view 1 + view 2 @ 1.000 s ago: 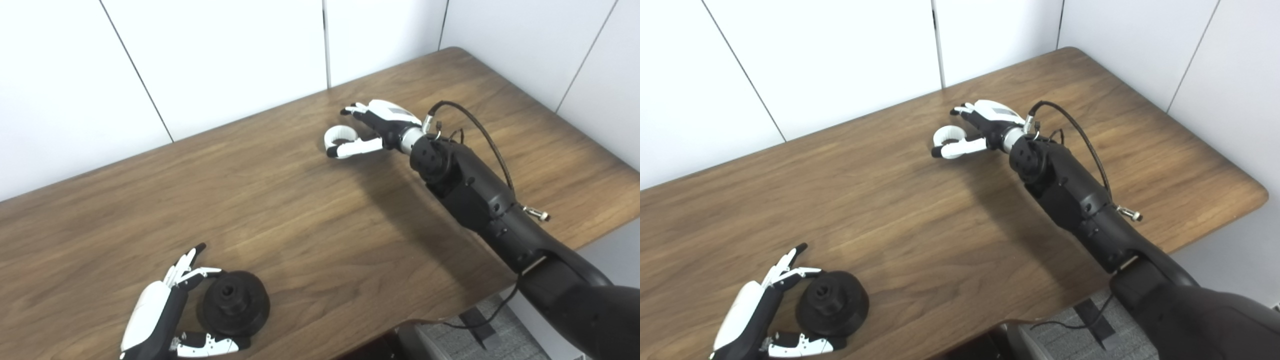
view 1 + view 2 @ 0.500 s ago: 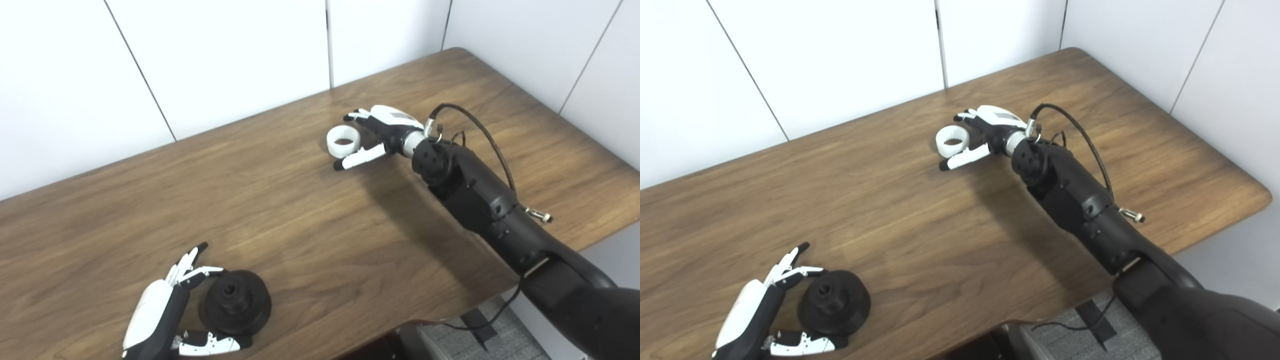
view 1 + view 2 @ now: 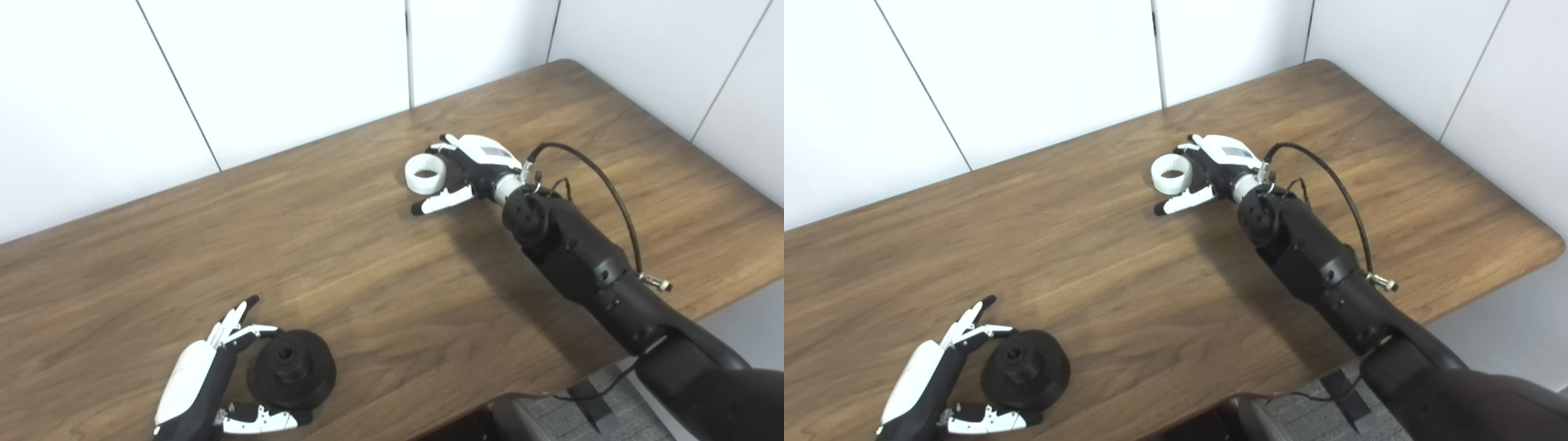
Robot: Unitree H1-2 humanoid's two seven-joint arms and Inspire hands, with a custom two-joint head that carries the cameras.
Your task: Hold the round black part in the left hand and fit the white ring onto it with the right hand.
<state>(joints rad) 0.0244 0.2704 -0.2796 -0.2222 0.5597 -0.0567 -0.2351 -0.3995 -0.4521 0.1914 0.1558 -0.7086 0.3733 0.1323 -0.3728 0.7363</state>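
Desk [image 3: 380,275] is brown wood, carrying only two loose parts, with white wall panels [image 3: 275,73] behind its far edge. Nothing lies between the two parts; bare wood runs the whole way.

White ring [image 3: 425,173] lies flat on the desk near the far edge, hole up, open and unblocked on its left side. Right hand [image 3: 468,171] is just beside it on the right: fingers curl around the ring's far side, and the thumb [image 3: 442,200] sticks out past its near side, clear of the ring. Fingers are spread, not clamped. Can't tell if the far fingertips actually touch the ring; they're in view by its far rim, but contact is hard to judge from this angle. A black cable [image 3: 603,184] loops off the right wrist, over the forearm [image 3: 569,245], which crosses the desk's right part above the surface.

Round black part [image 3: 295,369] sits on the desk near the front edge, left of centre: wide base, narrower hub on top, bore facing up. Left hand [image 3: 205,380] cups it from the left, fingers apart. One finger [image 3: 251,334] reaches to the part's far rim, the thumb [image 3: 263,419] runs along its near side. Contact at either is hard to make out, black on black. The part is resting on the desk, not lifted.

Left wrist is cut off by the bottom edge. Right upper arm runs out at the bottom right corner. Bore depth isn't readable.
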